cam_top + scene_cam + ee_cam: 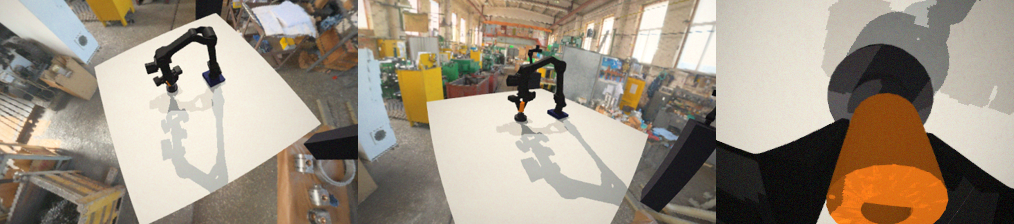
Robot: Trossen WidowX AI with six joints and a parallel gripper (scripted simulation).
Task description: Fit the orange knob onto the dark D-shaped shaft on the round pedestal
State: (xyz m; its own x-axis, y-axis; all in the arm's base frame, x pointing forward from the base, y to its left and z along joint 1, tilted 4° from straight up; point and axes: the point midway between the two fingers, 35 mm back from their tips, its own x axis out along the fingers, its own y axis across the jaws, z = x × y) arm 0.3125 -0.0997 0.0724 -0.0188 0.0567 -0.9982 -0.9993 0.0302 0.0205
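Observation:
The orange knob (168, 84) (522, 106) (886, 145) stands roughly upright between the fingers. Its near end face, with a D-shaped recess, faces the wrist camera. My gripper (169, 82) (521, 108) (886, 133) is shut on the knob, one finger on each side. The round dark pedestal (172, 89) (520, 118) (911, 62) is on the table just below the knob. In the wrist view the dark shaft (862, 97) shows partly past the knob's far end, towards the left. The knob hides the rest; whether they touch, and the shaft's flat side, cannot be told.
The arm's blue base (214, 79) (558, 114) stands on the white table (256, 114) (479, 166), to the right of the pedestal in the top and exterior views. Shadows of the arm fall across the table. A dark block (335, 142) (672, 166) shows at the right, beyond the table edge.

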